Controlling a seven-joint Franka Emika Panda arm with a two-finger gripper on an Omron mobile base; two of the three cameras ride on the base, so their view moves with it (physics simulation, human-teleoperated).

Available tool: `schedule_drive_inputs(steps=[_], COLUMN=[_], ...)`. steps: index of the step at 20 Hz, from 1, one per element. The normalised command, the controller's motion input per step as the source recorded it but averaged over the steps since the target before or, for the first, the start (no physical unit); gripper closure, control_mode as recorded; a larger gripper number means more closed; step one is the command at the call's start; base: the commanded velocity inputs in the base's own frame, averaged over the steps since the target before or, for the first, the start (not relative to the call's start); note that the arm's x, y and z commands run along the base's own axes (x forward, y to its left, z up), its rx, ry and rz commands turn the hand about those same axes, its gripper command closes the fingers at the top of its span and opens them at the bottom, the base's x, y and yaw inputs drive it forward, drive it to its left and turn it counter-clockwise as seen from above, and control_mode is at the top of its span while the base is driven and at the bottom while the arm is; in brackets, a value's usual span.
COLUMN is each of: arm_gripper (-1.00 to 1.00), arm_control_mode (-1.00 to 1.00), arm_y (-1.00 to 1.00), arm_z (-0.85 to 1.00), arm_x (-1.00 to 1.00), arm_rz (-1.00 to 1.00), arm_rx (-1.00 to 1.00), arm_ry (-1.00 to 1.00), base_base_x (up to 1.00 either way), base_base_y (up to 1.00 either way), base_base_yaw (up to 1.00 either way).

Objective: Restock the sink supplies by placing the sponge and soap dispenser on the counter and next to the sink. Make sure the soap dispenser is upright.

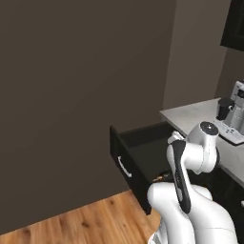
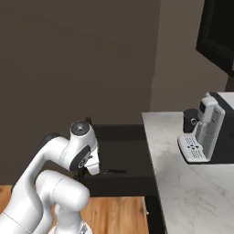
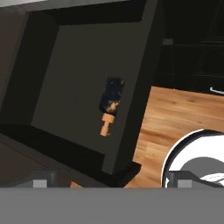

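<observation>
Left base view: open dark drawer [image 1: 138,152] pulled out from the cabinet under the end of the counter [image 1: 190,114], silver handle on its front panel. White arm bent over the drawer's right side, elbow joint high, wrist held above the drawer. Small orange-dark bit, probably the soap dispenser [image 1: 161,177], just visible low in the drawer beside the arm. Coffee machine [image 1: 233,112] on the counter at the right edge, dark cup beside it. Wood floor [image 1: 71,221] below the drawer front.

Right base view: arm folded at lower left, wrist angled down over the drawer [image 2: 121,155]. Counter [image 2: 183,183] light marbled, coffee machine [image 2: 205,132] near its back right. Gripper hidden behind the wrist; finger state cannot be told.

Hand view: looking down into the drawer [image 3: 78,65]. Soap dispenser [image 3: 110,103] lying on its side on the drawer floor, close to the right wall, black body toward the back, orange pump toward the front. Dark finger tips at the bottom corners barely show; spread or closed cannot be told, nothing seen between them. Wood floor [image 3: 175,113] right of the drawer wall.
</observation>
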Motion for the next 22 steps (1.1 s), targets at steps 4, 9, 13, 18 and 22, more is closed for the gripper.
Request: schedule_drive_inputs(steps=[4, 9, 13, 18, 22], arm_gripper=[-1.0, -1.0, -1.0, -1.0, -1.0], arm_control_mode=[1.0, 1.0, 1.0, 1.0, 1.0], arm_y=[0.0, 0.0, 0.0, 0.0, 0.0], arm_z=[0.0, 0.0, 0.0, 0.0, 0.0], arm_x=[0.0, 0.0, 0.0, 0.0, 0.0], arm_rz=[0.0, 0.0, 0.0, 0.0, 0.0], arm_rx=[0.0, 0.0, 0.0, 0.0, 0.0], arm_ry=[0.0, 0.0, 0.0, 0.0, 0.0], base_base_x=[0.45, 0.46, 0.28, 0.17, 0.27], base_base_y=[-0.32, -0.3, -0.23, -0.02, 0.0], base_base_yaw=[0.0, 0.0, 0.01, 0.06, 0.06])
